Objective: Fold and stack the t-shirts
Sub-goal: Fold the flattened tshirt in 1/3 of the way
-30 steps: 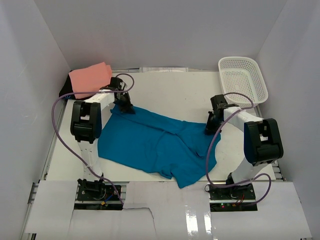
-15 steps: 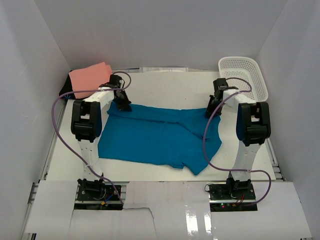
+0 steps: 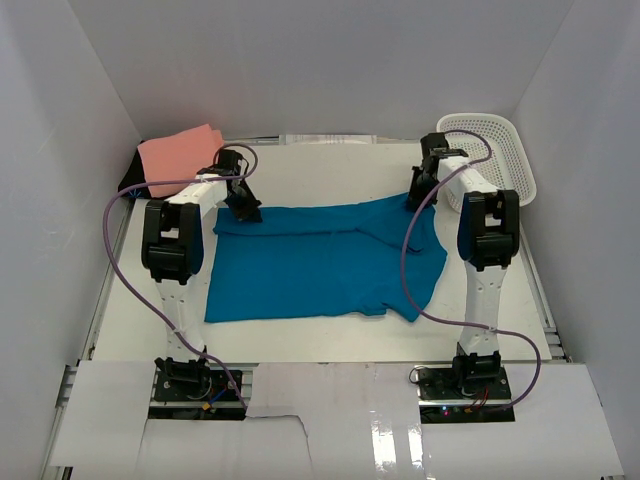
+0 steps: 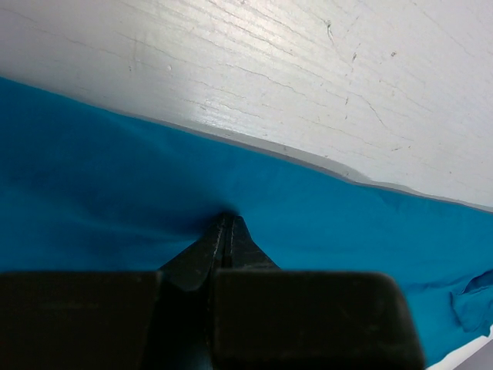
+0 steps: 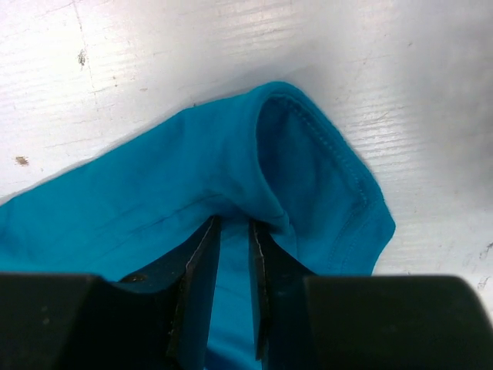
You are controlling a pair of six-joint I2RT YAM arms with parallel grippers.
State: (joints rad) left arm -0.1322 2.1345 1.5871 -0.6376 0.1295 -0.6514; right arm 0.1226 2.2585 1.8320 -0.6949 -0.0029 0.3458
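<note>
top external view: you look down on a white table (image 3: 330, 175) boxed in by plain white walls (image 3: 300, 60).
count: two t-shirts, one basket, two arms (image 3: 172, 240).
teal t-shirt (image 3: 310, 265): spread flat across the middle of the table, its far edge running between your two claws.
pink t-shirt (image 3: 180, 155): folded at the far left corner, apart from the teal one.
basket (image 3: 495, 150): white mesh, at the far right corner.
left gripper (image 4: 226, 220): your fingers are pinched tight together on the teal cloth's far left edge.
right gripper (image 5: 233, 223): a narrow gap between your fingers with teal hem bunched in it; you cannot tell whether it bites.
</note>
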